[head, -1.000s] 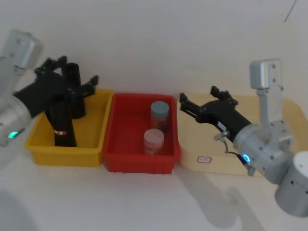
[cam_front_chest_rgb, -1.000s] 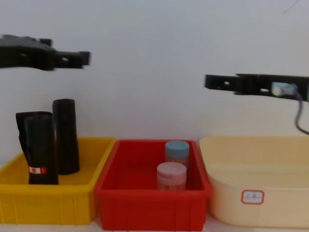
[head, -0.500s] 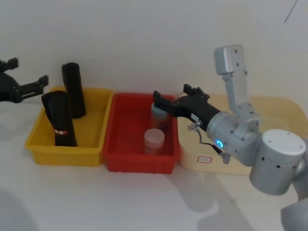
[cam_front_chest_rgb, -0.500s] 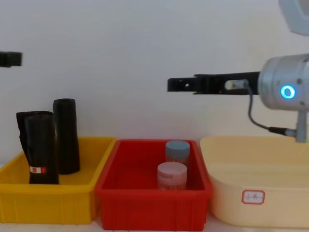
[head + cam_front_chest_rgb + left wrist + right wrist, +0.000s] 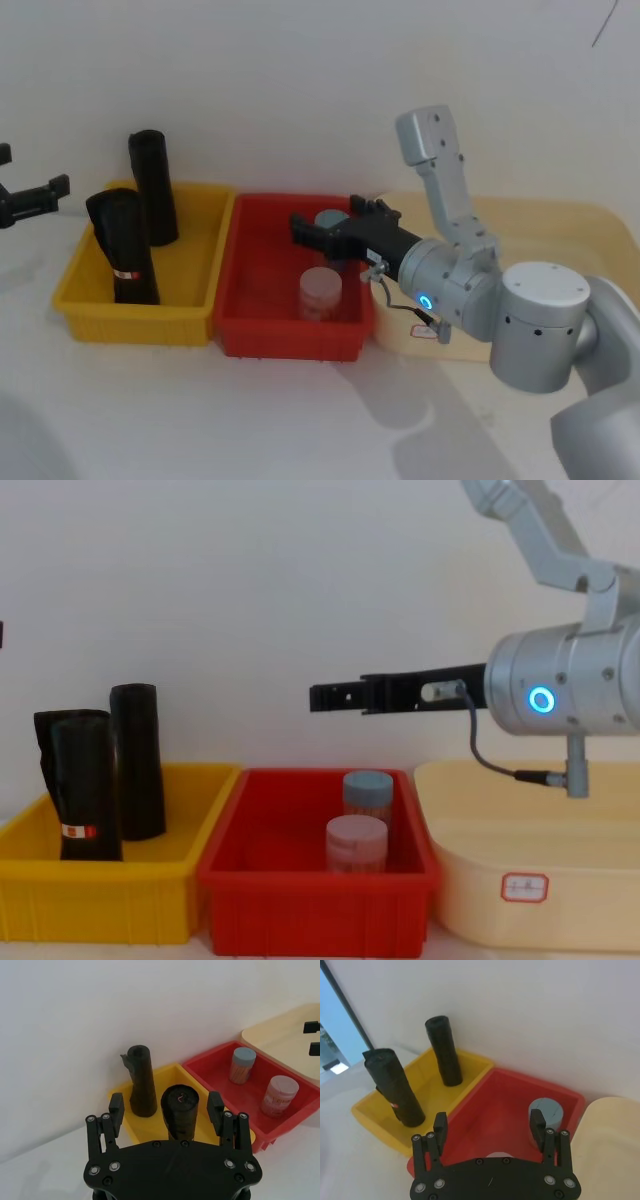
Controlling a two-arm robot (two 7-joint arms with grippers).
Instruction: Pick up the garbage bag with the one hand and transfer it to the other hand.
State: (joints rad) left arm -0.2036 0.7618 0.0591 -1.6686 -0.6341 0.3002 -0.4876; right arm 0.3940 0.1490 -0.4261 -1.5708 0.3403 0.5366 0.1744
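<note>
Two black garbage bag rolls stand upright in the yellow bin (image 5: 135,325): a labelled one (image 5: 122,250) at the front and a taller-standing one (image 5: 152,185) behind it. My left gripper (image 5: 30,175) hangs open at the far left, off the bin's left side and apart from both rolls. In the left wrist view its open fingers frame the nearer roll (image 5: 181,1110) from a distance. My right gripper (image 5: 300,230), on the blue-lit wrist, is open and empty, reaching leftward above the red bin (image 5: 290,340). In the chest view the right gripper (image 5: 320,695) is well above the jars.
Two jars stand in the red bin: a pink-lidded one (image 5: 320,293) and a blue-lidded one (image 5: 367,792) behind it. A cream basin (image 5: 560,215) sits to the right of the red bin. The white wall rises close behind the three containers.
My right gripper has swung left from over the cream basin to over the red bin. My left gripper has drawn back leftward, away from the rolls. The rolls have not moved.
</note>
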